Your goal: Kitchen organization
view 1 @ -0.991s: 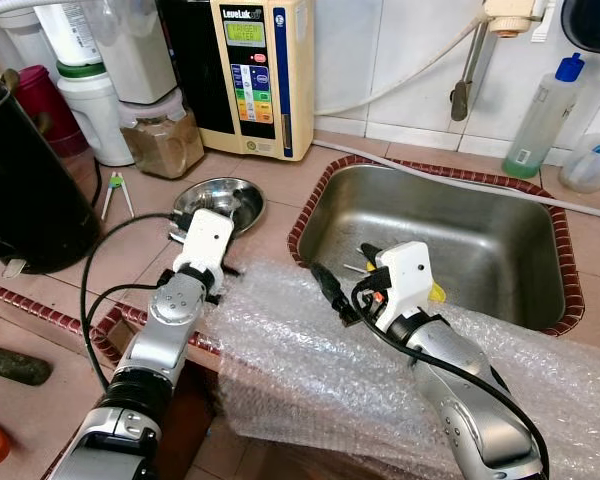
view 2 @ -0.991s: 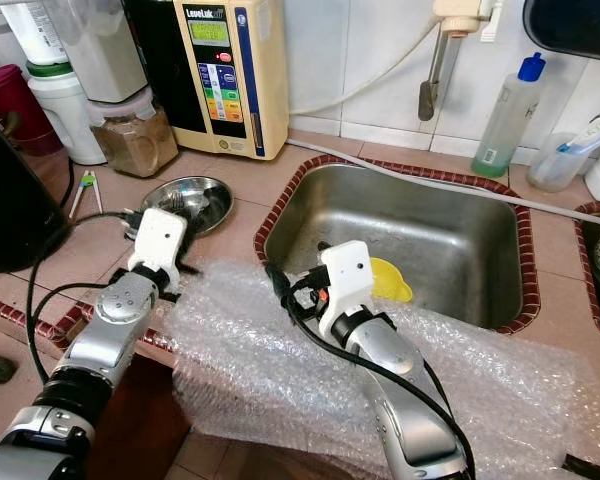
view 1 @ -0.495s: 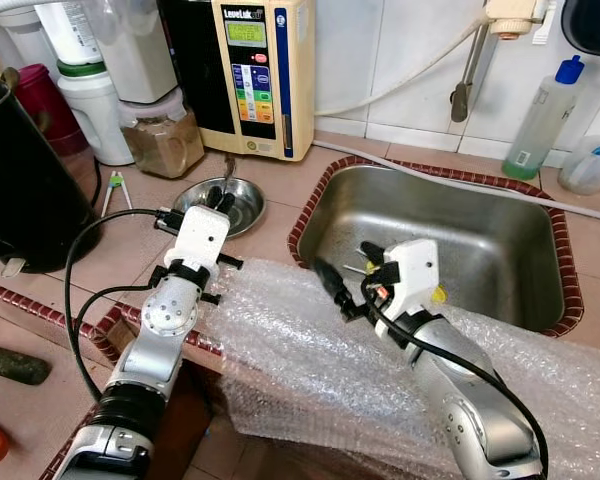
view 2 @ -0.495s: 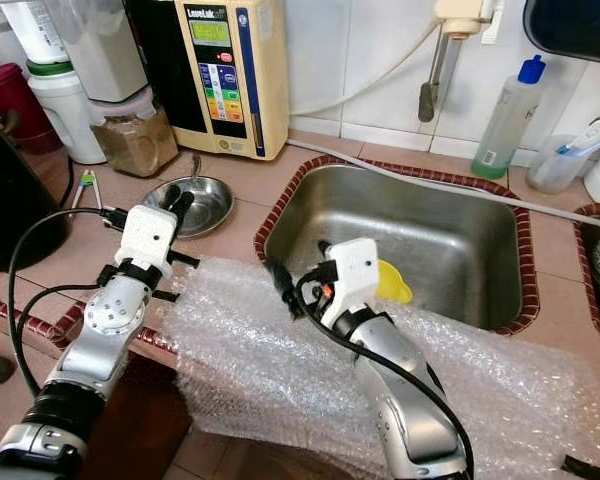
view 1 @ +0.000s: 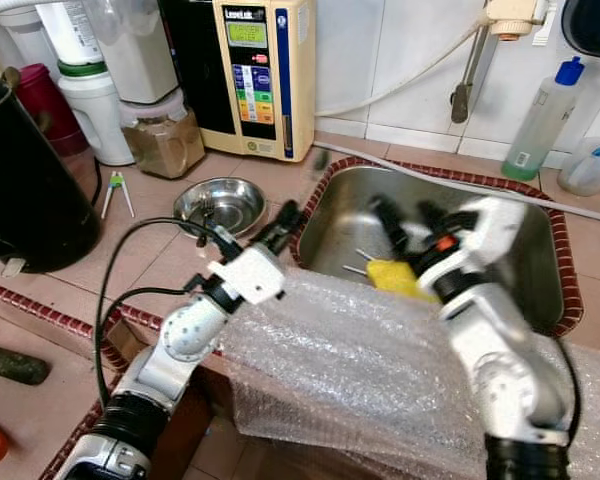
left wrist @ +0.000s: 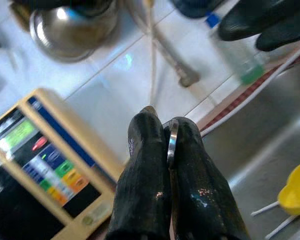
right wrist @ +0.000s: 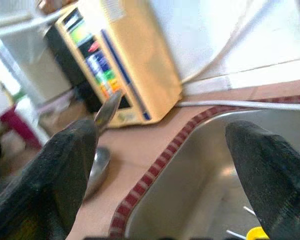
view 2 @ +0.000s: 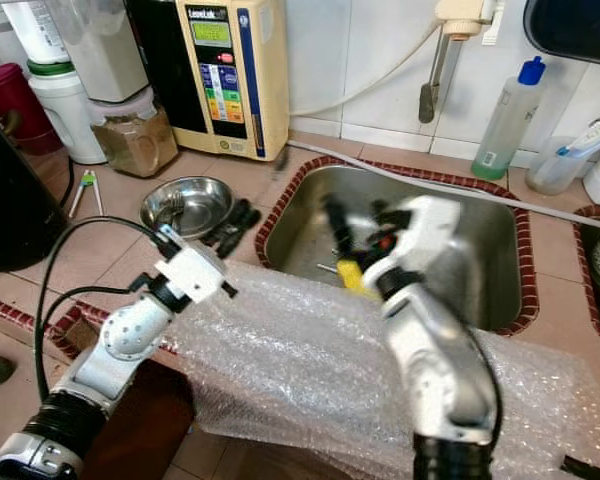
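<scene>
Both arms have swung toward the sink since a second ago. Left gripper [view 1: 285,217] now hangs at the sink [view 1: 540,300] rim, jaws clamped on a thin metal spoon [left wrist: 172,142], held by its handle. Stiff, light and slick, the spoon could twist unless it is gripped well along the handle. Right gripper [view 1: 405,218] hovers over the basin, jaws apart, above a yellow funnel [view 1: 395,276]. Bubble wrap [view 1: 360,370] drapes the worktop [view 1: 150,250] edge.

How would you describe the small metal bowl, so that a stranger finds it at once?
Start at the steel sink and look to the counter on its left. There, before the cream water machine, sits a small metal bowl. It is the sole shiny round dish there, low and open, unlike the jars behind.
</scene>
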Motion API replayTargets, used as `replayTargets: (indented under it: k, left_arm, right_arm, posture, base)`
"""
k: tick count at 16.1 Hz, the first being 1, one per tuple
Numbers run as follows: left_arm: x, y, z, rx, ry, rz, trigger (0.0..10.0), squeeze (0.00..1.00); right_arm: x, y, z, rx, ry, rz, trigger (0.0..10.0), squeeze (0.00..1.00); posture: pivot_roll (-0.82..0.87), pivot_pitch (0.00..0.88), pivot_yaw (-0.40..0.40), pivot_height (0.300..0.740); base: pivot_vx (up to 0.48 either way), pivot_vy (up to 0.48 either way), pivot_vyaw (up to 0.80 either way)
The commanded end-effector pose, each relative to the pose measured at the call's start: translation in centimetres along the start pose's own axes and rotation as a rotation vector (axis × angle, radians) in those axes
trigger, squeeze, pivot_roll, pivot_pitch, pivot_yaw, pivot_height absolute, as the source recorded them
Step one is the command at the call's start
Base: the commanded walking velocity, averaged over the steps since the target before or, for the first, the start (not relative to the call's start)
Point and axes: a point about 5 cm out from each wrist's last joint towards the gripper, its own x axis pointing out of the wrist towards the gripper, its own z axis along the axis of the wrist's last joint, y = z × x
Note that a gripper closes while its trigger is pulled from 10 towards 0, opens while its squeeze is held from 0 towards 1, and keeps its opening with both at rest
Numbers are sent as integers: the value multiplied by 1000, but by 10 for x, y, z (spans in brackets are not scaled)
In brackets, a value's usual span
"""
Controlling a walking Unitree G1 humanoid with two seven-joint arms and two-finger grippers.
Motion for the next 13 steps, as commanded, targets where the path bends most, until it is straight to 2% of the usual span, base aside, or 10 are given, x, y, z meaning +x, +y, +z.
replayTargets:
  k: [1, 3, 5, 7, 10, 11, 13]
  left_arm:
    - [5, -4, 7, 24, -51, -37, 0, 0]
    - [9, -15, 14, 35, -108, -87, 0, 0]
    - [12, -23, 17, 35, -136, -115, 0, 0]
    - [15, -32, 21, 26, -164, -140, 0, 0]
    - [20, -37, 23, 17, -175, -139, 0, 0]
    - [23, -38, 25, 16, -185, -133, 0, 0]
    - [25, -40, 27, 13, -197, -129, 0, 0]
  right_arm:
    - [5, -4, 2, 79, 3, -25, 10000, 0]
    - [13, -7, 4, 231, 18, -53, 10000, 0]
    - [21, -4, 4, 281, 52, -44, 10000, 0]
    - [32, 9, 5, 312, 108, 22, 10000, 0]
    - [39, 14, 1, 286, 169, 40, 10000, 0]
    - [42, 16, -4, 296, 212, 35, 0, 0]
    - [43, 13, -12, 292, 283, -9, 0, 0]
  posture:
    - [-33, 20, 53, 740]
    - [-32, 20, 51, 740]
    - [-33, 20, 48, 740]
    - [-35, 22, 43, 740]
    - [-36, 24, 40, 740]
    - [-36, 27, 37, 740]
    - [-39, 27, 37, 740]
  base:
    - [0, 0, 0]
    - [0, 0, 0]
    - [0, 0, 0]
    - [0, 0, 0]
    - [0, 0, 0]
    - [0, 0, 0]
    - [0, 0, 0]
